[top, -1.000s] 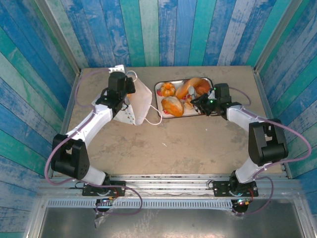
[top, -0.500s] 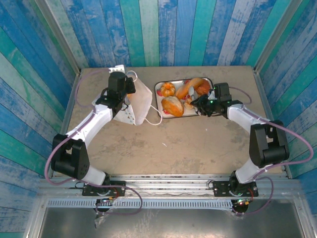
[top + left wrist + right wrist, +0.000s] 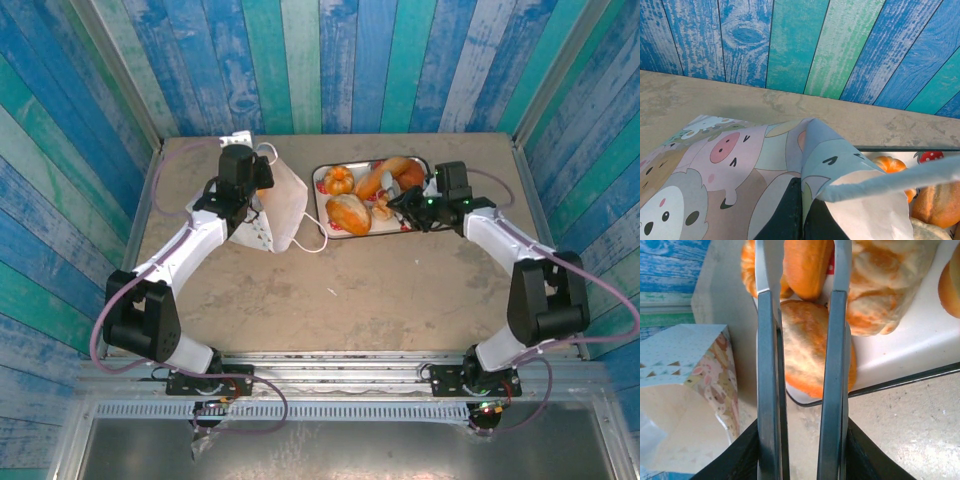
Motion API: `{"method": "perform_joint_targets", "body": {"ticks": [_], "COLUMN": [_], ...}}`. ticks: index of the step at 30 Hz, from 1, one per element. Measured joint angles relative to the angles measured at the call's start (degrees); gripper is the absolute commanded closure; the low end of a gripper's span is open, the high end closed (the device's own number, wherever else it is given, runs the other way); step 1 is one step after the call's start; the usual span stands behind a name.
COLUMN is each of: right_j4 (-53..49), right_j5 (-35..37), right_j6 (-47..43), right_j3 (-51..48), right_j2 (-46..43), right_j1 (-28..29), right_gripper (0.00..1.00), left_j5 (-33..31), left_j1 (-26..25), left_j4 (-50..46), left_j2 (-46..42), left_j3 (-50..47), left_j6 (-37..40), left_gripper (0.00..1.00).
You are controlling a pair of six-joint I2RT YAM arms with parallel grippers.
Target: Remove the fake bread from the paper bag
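right pincer [image 3: 397, 206] hangs low over the tray [image 3: 318, 200]. its fingers [image 3: 767, 365] are spread a little w/ nothing btwn them, so it's empty. straight under the tips lies an oval roll [image 3: 807, 355], long axis roughly along the fingers. that one's already out of the bag, so no need to fetch it. beyond the tips the rest of the bread [image 3: 385, 178] sits piled in the same tray, several pcs. off to this pincer's left, past the tray rim, the paper bag [image 3: 280, 205] is tipped over w/ its mouth turned toward this pincer. the inside looks pale & bare from the wrist view; can't tell if a pc hides deep. left pincer [image 3: 801, 210] is pressed together on a fold of the bag, propping it. my guess: if anything's left inside, the right arm is nearer the mouth & has to go left, in along the bag's length.
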Motion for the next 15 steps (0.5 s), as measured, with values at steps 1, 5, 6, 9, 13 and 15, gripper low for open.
{"method": "perform_joint_targets", "body": {"ticks": [1,5,6,9,13,15], "right_j4": [-0.61,-2.58,-3.23,-6.29,-12.09,-14.86], "right_j5": [0.17,0.44,0.42,0.39,0.61,1.07], "right_j6": [-0.22,-1.25,-1.53,-2.89,-5.75,-7.39], "right_j3": [0.33,1.22,1.31,1.81,5.05,7.54], "right_j2": [-0.90,-4.81,-5.84,-8.63,-11.54,-12.81], "right_j1": [0.00,-0.02,-0.02,0.09,1.97,4.94], "right_gripper": [0.63,0.63,0.63,0.63,0.63,0.63], "left_j5": [0.00,0.00,0.00,0.02,0.33,0.61], "left_j1": [0.00,0.00,0.00,0.00,0.00,0.00], "left_j4": [0.00,0.00,0.00,0.00,0.02,0.02], "left_j2": [-0.02,-0.02,-0.02,-0.02,-0.02,-0.02], "left_j3": [0.00,0.00,0.00,0.00,0.00,0.00], "left_j6": [0.00,0.02,0.11,0.57,1.57,2.10], "left_gripper": [0.99,0.99,0.99,0.99,0.99,0.99]}}
